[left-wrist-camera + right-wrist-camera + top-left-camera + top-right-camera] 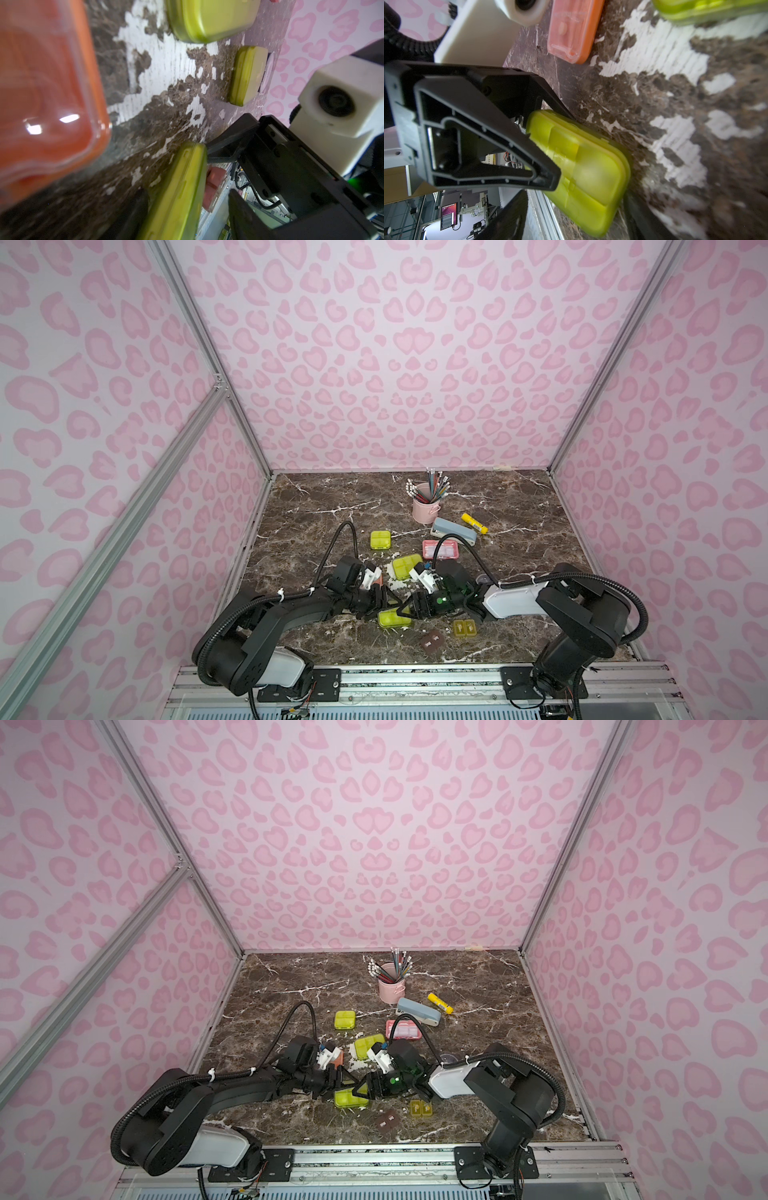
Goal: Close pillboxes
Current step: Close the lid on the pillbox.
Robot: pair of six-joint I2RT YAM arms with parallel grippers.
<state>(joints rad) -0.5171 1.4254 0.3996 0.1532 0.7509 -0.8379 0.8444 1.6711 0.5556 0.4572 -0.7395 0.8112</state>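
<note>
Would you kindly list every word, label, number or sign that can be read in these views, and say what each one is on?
No text can be read in any view.
Yellow glue stick: label too small to read.
Brown pillbox: white lid marks, too small to read.
Olive pillbox: lid marks, too small to read.
Monitor beyond the table, right wrist view: screen too blurred to read.
</note>
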